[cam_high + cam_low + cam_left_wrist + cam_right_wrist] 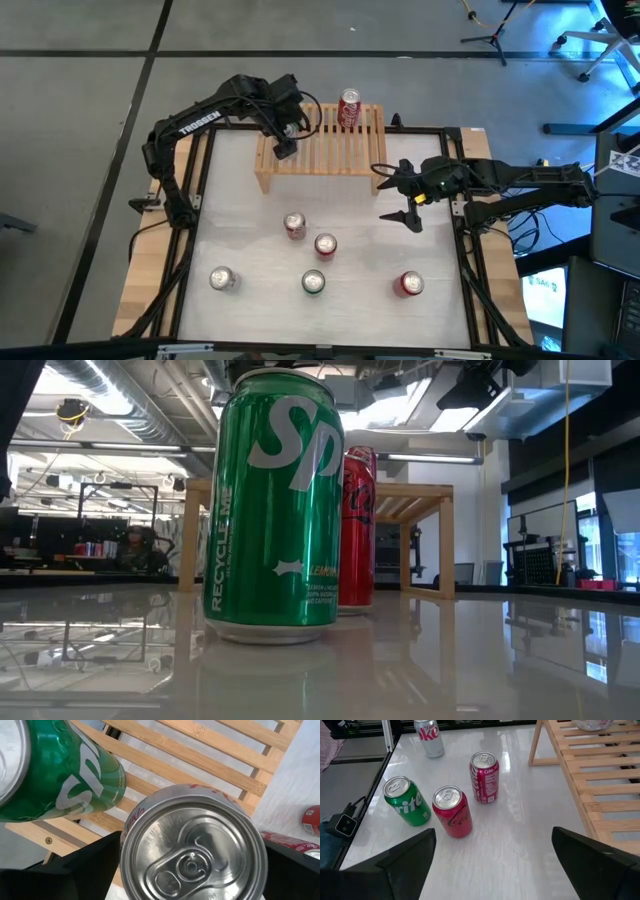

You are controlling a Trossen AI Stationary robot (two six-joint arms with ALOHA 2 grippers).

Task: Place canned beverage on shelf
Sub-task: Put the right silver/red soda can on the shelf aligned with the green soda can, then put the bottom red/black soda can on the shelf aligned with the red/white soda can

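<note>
My left arm (200, 122) reads "TROSSEN"; the tall green aluminium can (273, 510) says "RECYCLE ME" (plus "Sp"); a silver can (429, 737) shows "oke".

A robotics lab in an open industrial hall: a white test table (340, 215) framed in black rails stands on a grey concrete floor (80, 120) marked with dark tape lines, with exposed ceiling ducts (120, 400) and strip lights overhead, cluttered workbenches (90, 555) far left across the room, a tripod stand (490, 30) and a monitor (545, 290) at the right
</note>
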